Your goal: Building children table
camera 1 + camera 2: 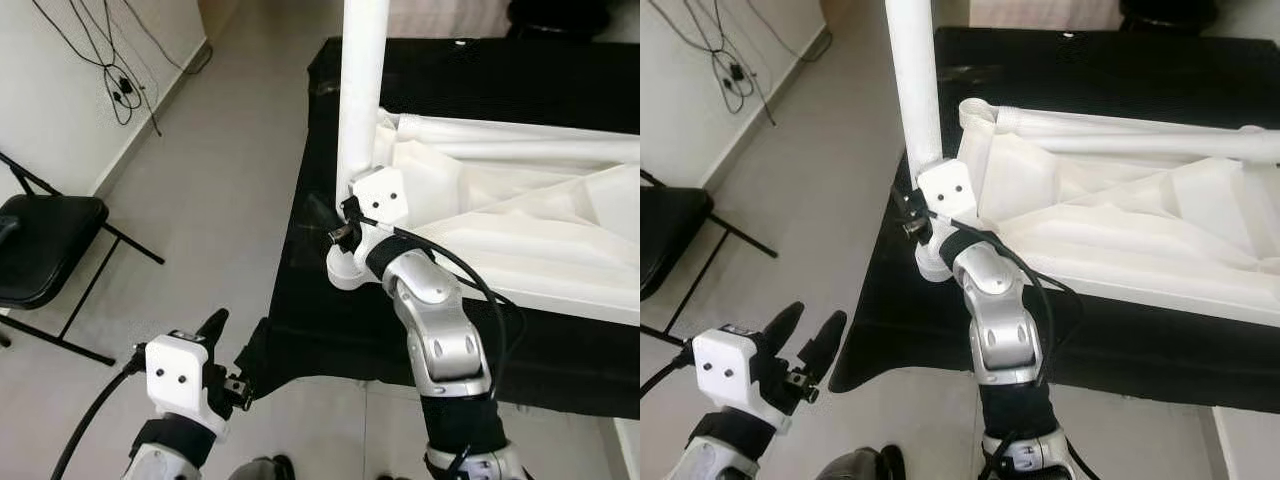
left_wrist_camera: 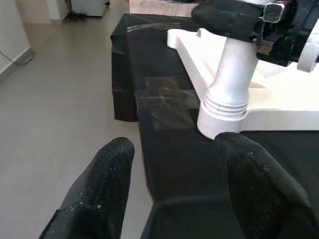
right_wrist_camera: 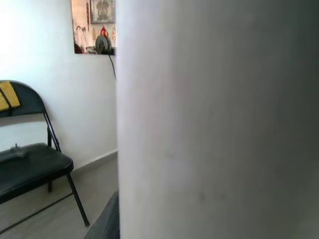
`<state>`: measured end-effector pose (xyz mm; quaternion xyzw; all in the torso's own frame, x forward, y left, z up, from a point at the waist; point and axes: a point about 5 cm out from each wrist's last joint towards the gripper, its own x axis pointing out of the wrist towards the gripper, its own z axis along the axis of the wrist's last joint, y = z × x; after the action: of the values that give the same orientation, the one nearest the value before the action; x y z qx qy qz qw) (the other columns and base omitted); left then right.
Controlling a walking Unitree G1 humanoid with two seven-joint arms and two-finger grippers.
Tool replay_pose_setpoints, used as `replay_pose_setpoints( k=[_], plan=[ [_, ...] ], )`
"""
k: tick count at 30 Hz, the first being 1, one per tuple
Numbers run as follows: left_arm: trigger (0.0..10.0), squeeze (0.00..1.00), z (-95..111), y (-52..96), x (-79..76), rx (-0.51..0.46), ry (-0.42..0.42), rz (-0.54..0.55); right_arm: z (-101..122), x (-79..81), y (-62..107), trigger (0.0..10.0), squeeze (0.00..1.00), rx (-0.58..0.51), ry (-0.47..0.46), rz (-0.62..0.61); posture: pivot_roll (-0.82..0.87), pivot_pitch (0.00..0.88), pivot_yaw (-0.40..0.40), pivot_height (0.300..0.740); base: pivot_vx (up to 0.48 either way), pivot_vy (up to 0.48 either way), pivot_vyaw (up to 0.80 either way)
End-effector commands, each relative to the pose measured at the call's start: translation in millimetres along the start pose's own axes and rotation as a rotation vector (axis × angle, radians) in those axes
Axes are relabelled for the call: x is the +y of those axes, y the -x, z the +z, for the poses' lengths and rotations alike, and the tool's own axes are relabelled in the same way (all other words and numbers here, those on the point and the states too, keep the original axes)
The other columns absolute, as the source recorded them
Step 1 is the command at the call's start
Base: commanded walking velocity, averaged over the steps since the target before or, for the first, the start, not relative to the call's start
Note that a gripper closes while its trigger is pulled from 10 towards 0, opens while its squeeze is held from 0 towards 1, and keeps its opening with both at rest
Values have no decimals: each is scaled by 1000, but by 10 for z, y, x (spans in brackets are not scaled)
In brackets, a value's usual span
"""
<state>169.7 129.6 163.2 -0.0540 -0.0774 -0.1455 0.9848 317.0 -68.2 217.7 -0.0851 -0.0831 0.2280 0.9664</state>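
Assembly of the children's table at the leg-fitting stage. The white tabletop (image 1: pixel 520 220) lies upside down on a black-covered platform (image 1: pixel 470 80), its ribbed underside facing up. One white leg (image 1: pixel 362 90) stands upright in the corner socket (image 2: pixel 222 117) nearest the robot; judging by the threaded collar seen at its base, it is seated or nearly so, though whether it is fully tightened cannot be told. No second leg is visible on the other corners within the frames, so most of the fitting probably remains. The right pincer (image 1: pixel 345 225) is pressed against the lower part of the leg, directly above the socket; one of its black fingers shows, reaching across the leg, but whether the fingers pinch the leg cannot be told. The left pincer (image 1: pixel 805 340) hangs low over the pale floor (image 1: pixel 220 200), below and to the left of the right one, short of the platform's edge, fingers spread and holding nothing. The head views give the overall layout: leg, tabletop, both arms, and a black folding chair (image 1: pixel 45 245) well to the left of the left pincer. The left wrist view adds the socket collar in close detail, just beyond its fingertips (image 2: pixel 107 164). The right wrist view has the leg's blank white surface directly against the lens.
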Motion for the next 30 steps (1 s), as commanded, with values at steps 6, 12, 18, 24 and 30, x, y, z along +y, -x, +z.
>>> replay_pose_setpoints(
  k=[6,12,18,24,30],
  plan=[
    [10000,0,-53,11,51,15,-5,30,-238,270,-73,4549,0,148,-42,37,76,193,-1,740,0,0,0],
    [10000,0,-51,11,55,14,-5,28,-89,354,-142,10000,0,88,-84,138,77,194,-1,740,0,0,0],
    [10000,0,-42,11,37,13,-2,22,135,252,-287,10000,1000,-29,-70,355,103,205,-5,740,0,0,0],
    [10000,0,-28,24,0,9,-1,23,246,107,-374,10000,0,-64,61,670,117,215,-17,740,0,0,0],
    [10000,0,-11,47,-41,8,3,21,214,-5,-472,10000,0,-7,114,873,136,230,-20,740,0,0,0]
  ],
)
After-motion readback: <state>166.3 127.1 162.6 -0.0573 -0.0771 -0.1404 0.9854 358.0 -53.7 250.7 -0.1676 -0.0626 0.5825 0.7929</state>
